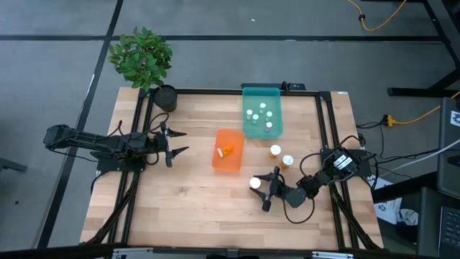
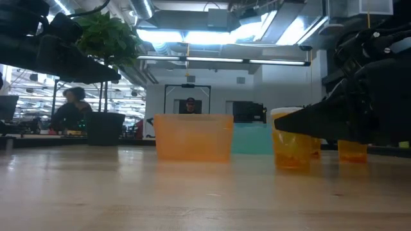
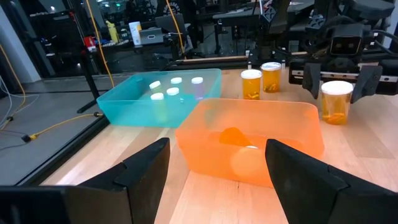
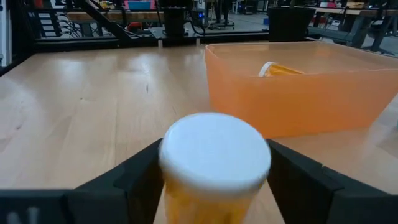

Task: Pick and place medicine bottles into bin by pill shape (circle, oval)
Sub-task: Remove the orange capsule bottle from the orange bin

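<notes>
The right gripper (image 1: 263, 188) brackets an upright bottle (image 1: 255, 184) near the orange bin (image 1: 228, 151); jaws part-open, grip uncertain, ready for lifting. The left gripper (image 1: 175, 143) waits, jaws wide, empty.

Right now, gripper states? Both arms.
Left gripper: open, empty, beside the orange bin.
Right gripper: fingers on either side of an upright bottle; cannot tell whether they grip it.
</notes>
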`<state>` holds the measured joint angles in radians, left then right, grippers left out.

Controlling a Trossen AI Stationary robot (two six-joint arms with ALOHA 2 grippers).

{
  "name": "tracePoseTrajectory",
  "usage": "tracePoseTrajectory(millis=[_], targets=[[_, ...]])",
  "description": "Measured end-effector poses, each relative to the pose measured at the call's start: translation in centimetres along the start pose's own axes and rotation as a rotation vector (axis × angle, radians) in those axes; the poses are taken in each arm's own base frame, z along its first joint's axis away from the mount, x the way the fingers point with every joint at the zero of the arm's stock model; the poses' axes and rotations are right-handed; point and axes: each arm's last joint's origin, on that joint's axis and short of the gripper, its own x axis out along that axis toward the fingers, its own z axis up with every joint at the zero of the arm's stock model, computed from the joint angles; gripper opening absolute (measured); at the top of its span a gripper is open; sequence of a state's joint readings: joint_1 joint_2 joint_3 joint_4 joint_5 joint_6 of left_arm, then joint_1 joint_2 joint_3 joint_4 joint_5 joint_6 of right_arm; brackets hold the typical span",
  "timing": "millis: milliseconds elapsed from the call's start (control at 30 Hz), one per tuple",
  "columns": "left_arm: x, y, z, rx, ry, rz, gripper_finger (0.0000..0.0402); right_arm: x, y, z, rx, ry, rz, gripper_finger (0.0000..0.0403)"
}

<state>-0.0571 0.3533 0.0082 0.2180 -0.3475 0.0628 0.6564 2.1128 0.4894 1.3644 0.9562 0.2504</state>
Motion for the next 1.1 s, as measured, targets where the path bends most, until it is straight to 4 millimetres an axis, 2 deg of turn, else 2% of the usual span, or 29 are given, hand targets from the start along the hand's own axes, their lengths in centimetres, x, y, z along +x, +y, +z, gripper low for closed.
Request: tracePoseTrajectory(millis=[167, 533, 767, 933, 1100], targets=[[0.0, 0.0, 0.0, 0.000, 0.000, 0.000, 0.0257, 0.0, 0.0, 0.0, -0.019, -0.002, -0.002, 0.0279], [0.0, 0.0, 0.0, -0.001, -0.001, 0.000, 0.0257, 0.0, 0.1, 0.4, -0.037, -0.026, 0.003, 0.0282], [0.0, 0.0, 0.0, 0.000, 0.000, 0.000, 0.0257, -0.1, 0.3, 1.3, -0.098, -0.073, 0.000, 0.0282], [0.0, 0.0, 0.0, 0.000, 0.000, 0.000, 0.0257, -0.5, 0.4, 3.8, -0.120, -0.128, -0.058, 0.0282], [0.0, 0.0, 0.0, 0.000, 0.000, 0.000, 0.0257, -1.5, -0.2, 9.2, -0.074, -0.219, -0.164, 0.0282]])
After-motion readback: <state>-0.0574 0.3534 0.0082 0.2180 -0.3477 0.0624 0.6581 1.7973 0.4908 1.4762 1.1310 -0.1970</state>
